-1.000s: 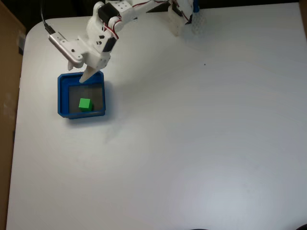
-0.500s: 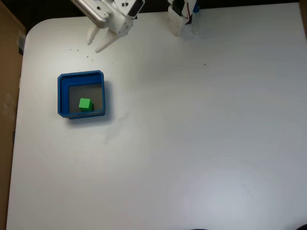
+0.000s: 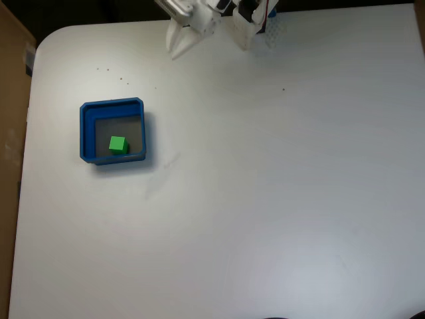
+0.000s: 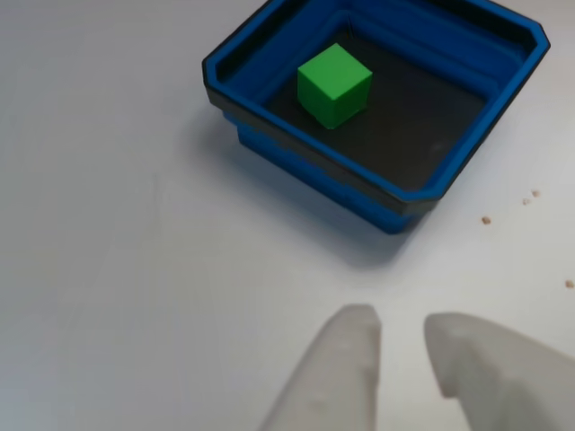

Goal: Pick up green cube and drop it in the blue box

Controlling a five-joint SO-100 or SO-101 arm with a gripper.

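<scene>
Cube sits in the box
Your green cube (image 4: 333, 83) looks light and rigid; grip opposite flat faces. It rests by one wall inside the blue box (image 4: 476, 135); end effector (image 4: 402, 346) empty, fingers narrowly parted.

In the fixed view the arm (image 3: 219, 10) is cut off by the top edge, so its base and upper links are out of sight; the end effector (image 3: 178, 48) is too small there to tell its finger gap. In the other view the end effector (image 4: 402, 332) is blurred and cropped at the bottom edge, and the blue box (image 4: 296, 157) loses its far corner to the frame edge.
</scene>
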